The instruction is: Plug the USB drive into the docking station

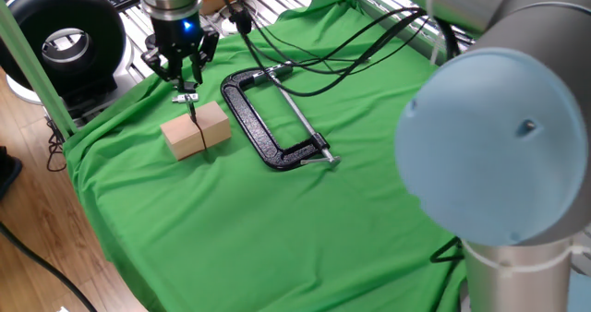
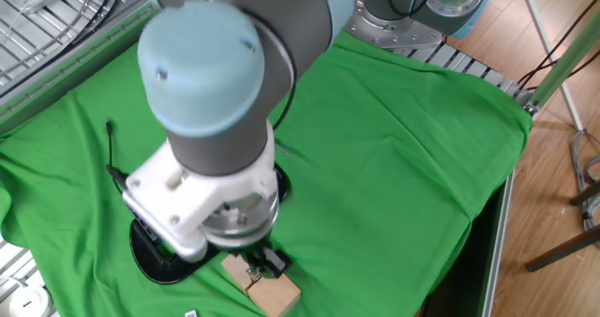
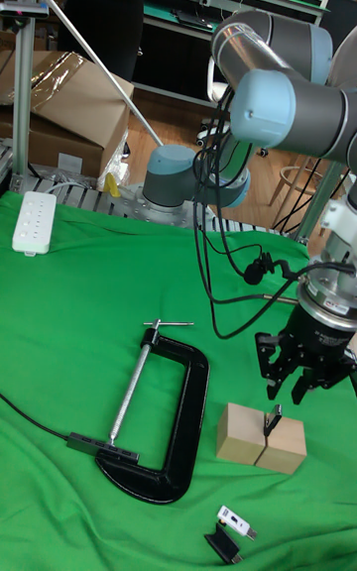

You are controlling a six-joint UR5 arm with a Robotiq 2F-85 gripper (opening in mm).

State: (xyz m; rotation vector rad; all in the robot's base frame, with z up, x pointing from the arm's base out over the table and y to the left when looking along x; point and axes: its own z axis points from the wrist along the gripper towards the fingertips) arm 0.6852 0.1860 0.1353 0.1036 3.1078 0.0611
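Pincer (image 3: 297, 395) hangs just above the wooden blocks (image 3: 260, 438), fingers spread, gripping nothing, tips close over the dark stick. Biggest thing on the green cloth (image 3: 69, 333) is the black C-clamp (image 3: 159, 422), lying flat just beside the blocks, its silver screw (image 1: 297, 116) running along the open side. Next, the two blocks sit pressed together, and the USB drive (image 3: 271, 422) stands upright in the seam between them, top poking out right under the fingers. Smallest of all, a little black-and-silver piece (image 3: 230, 532) lies on the cloth beside the blocks.
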